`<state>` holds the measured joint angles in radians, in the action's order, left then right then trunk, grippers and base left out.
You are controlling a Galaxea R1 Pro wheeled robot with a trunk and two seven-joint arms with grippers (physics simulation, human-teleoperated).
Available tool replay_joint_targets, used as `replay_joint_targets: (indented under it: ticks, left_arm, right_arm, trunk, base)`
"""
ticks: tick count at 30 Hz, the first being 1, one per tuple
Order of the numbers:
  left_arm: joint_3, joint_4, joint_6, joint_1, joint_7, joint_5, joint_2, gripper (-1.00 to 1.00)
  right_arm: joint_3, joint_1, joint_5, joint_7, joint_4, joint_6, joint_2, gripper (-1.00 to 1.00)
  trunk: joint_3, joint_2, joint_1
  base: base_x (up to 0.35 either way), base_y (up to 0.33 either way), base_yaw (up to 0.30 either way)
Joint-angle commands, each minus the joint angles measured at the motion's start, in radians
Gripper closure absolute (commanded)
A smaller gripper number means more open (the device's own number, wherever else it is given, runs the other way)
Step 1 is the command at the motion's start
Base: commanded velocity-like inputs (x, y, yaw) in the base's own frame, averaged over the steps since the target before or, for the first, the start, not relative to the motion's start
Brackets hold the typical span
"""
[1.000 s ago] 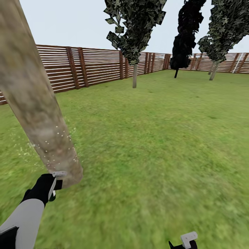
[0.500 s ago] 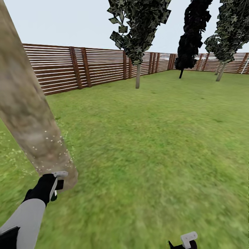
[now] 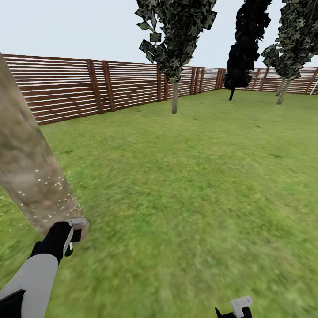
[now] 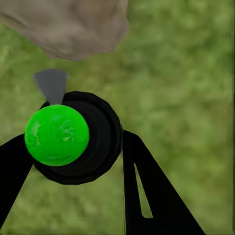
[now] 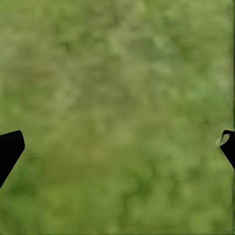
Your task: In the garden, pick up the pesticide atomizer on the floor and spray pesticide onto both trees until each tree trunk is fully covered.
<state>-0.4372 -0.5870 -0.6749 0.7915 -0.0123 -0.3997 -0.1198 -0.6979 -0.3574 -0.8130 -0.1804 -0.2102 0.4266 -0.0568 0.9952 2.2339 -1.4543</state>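
Note:
A thick mottled beige-grey tree trunk (image 3: pixel 26 176) leans across the left of the head view, with white spray specks on its lower part. My left gripper (image 3: pixel 68 234) sits right at the trunk's base. In the left wrist view it (image 4: pixel 73 164) is shut on the pesticide atomizer (image 4: pixel 100 142), seen end-on as a black round body with a bright green cap and a grey nozzle pointing at the trunk (image 4: pixel 73 24). My right gripper (image 3: pixel 236 308) is at the bottom edge, open over bare grass, with its fingertips (image 5: pixel 10 149) far apart.
Green lawn (image 3: pixel 198 190) stretches ahead to a brown slat fence (image 3: pixel 88 88). Three narrow, dark-leaved trees with thin trunks stand far off: one centre (image 3: pixel 175 97), one black (image 3: pixel 240 48), one at the right (image 3: pixel 282 95).
The whole picture has shifted: the trunk now sits further left and lower and more fence shows, so the camera has moved. Both grippers keep their places in the view.

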Motion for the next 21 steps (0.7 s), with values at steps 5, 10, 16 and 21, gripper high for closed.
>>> replay_joint_targets:
  ticks: [5,10,16,21]
  left_arm:
    - [0.000,-0.003,0.000,0.000,0.000,-0.001,0.000,1.00]
    - [-0.001,-0.003,0.003,0.000,0.001,-0.001,0.002,1.00]
    - [0.261,-0.054,-0.070,0.010,0.146,-0.005,-0.034,1.00]
    - [0.284,-0.106,-0.152,0.021,0.333,-0.007,-0.148,1.00]
  right_arm:
    - [0.000,0.000,0.000,0.000,0.000,0.000,0.000,-1.00]
    - [0.000,0.000,0.000,0.000,0.000,0.000,0.000,-1.00]
    - [-0.001,0.000,0.000,0.001,0.000,0.001,-0.002,-1.00]
    - [0.000,0.000,-0.001,-0.001,0.000,0.000,-0.002,-1.00]
  trunk:
    - [0.000,0.000,0.000]
    - [0.000,0.000,0.000]
    - [0.000,0.000,0.000]
    - [0.000,0.000,0.000]
  base:
    - [0.062,-0.267,0.263]
    - [-0.088,-0.131,0.276]
    - [-0.036,-0.002,0.047]
    - [-0.081,0.000,0.000]
